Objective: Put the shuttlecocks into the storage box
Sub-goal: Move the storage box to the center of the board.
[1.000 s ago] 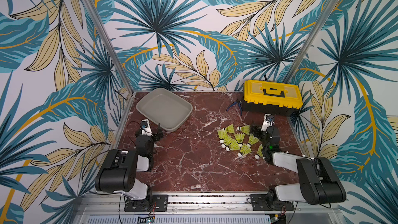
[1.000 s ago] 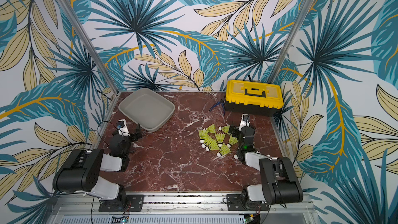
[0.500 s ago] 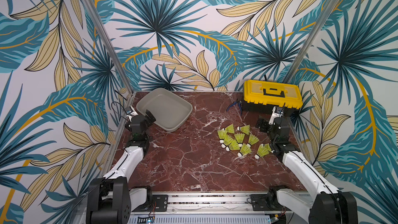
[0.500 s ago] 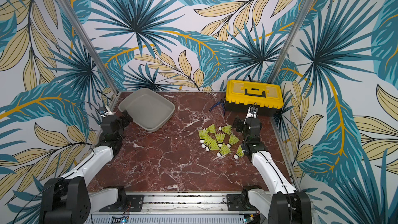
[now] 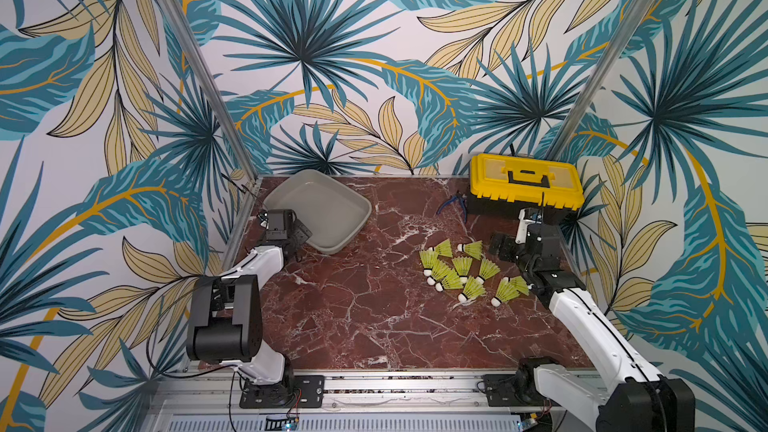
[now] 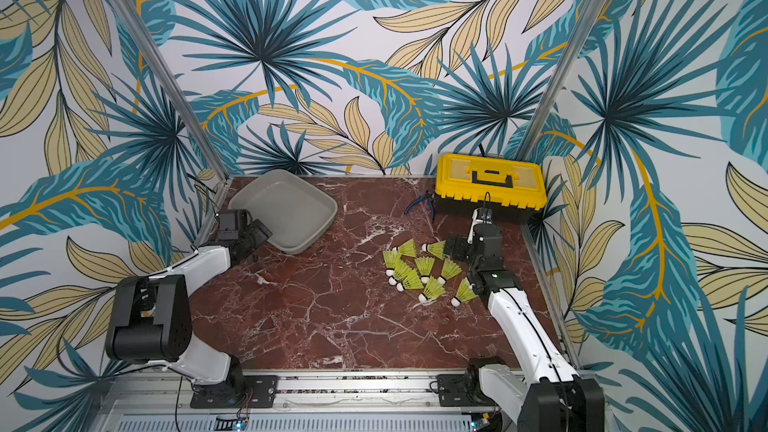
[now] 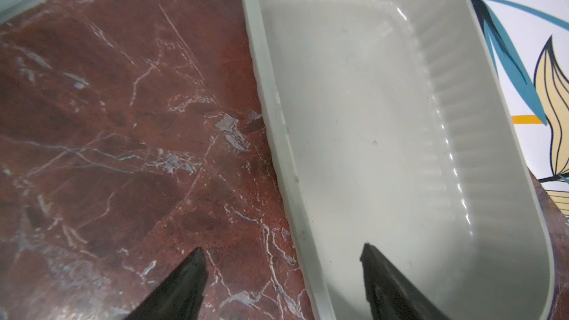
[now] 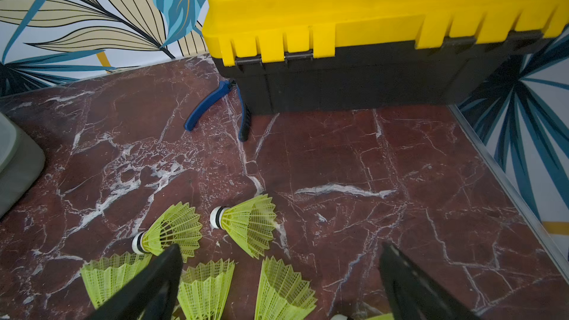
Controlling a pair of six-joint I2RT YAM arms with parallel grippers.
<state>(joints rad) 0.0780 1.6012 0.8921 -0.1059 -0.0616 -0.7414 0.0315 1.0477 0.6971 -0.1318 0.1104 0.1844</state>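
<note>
With my right fingers [image 8: 147,284] spread and empty above the shuttlecocks [image 8: 246,226], which lie on the tabletop [image 8: 338,164] under and just ahead of them, and my left fingers [image 7: 178,287] parted astride the storage box [image 7: 354,118] rim, I should close the left pair on that rim.

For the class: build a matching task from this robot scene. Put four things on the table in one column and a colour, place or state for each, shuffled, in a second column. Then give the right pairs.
Things
1. storage box
2. shuttlecocks
3. toolbox
4. pliers

Descriptions
a. blue handles, lying at the foot of the yellow-lidded case
b. grey-beige, nothing in it, far left corner of the table
c. lid shut, far right corner
d. neon yellow-green, lying in a cluster on the right side

Pairs: 1-b, 2-d, 3-c, 4-a
</note>
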